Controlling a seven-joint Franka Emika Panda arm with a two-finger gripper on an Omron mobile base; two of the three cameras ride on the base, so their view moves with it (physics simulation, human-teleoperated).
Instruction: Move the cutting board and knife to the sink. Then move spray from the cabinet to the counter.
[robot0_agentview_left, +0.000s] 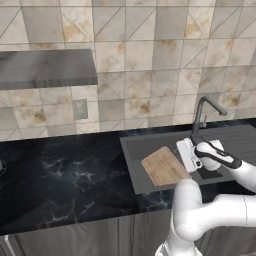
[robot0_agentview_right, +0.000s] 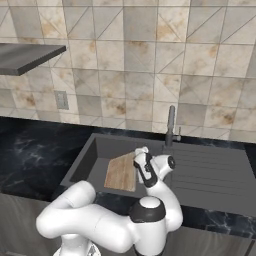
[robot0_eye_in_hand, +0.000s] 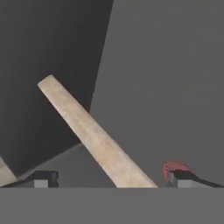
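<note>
The light-brown cutting board (robot0_agentview_left: 162, 167) (robot0_agentview_right: 120, 172) rests inside the dark grey sink (robot0_agentview_left: 131, 165) (robot0_agentview_right: 85, 160). In the hand view the cutting board (robot0_eye_in_hand: 87, 127) runs as a slanted wooden edge across the basin floor and wall. My gripper (robot0_agentview_left: 186, 150) (robot0_agentview_right: 141, 157) (robot0_eye_in_hand: 111, 178) hovers just over the board's right end. It is open, its fingertips (robot0_eye_in_hand: 43, 178) stand wide apart on either side of the board's edge, and nothing is held. The knife and the spray are out of view. The cabinet's grey shelf (robot0_agentview_left: 45, 67) (robot0_agentview_right: 25, 57) hangs at upper left.
A curved grey faucet (robot0_agentview_left: 202, 112) (robot0_agentview_right: 171, 125) stands behind the sink, with a ribbed drainboard (robot0_agentview_right: 210, 170) to its right. Black marble counter (robot0_agentview_left: 65, 175) (robot0_agentview_right: 35, 155) stretches left of the basin. A wall outlet (robot0_agentview_left: 80, 108) (robot0_agentview_right: 61, 100) sits on the tiled wall.
</note>
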